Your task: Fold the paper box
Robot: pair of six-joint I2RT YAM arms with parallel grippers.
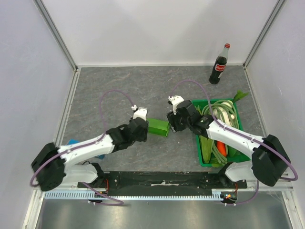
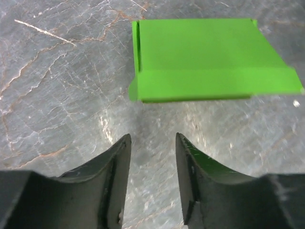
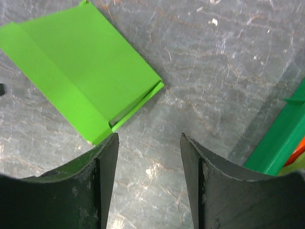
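lime-green card paper box [image 2: 205,57]: partly folded on grey marbled surface [image 2: 57,105], one arm at each end | left tool [image 2: 152,137]: spread, empty | right tool [image 3: 148,137]: spread, empty | why: probably flanking it to fold

The top camera sits high above and behind the arm bases, looking steeply down on the whole table [image 1: 119,86]. The left wrist camera rides just behind the left gripper [image 2: 152,139], close over the tabletop, facing forward and down; the right wrist camera sits likewise behind the right gripper [image 3: 149,138]. All three views share the paper box [image 1: 158,127]; top and right wrist also share the crate [image 3: 279,138].
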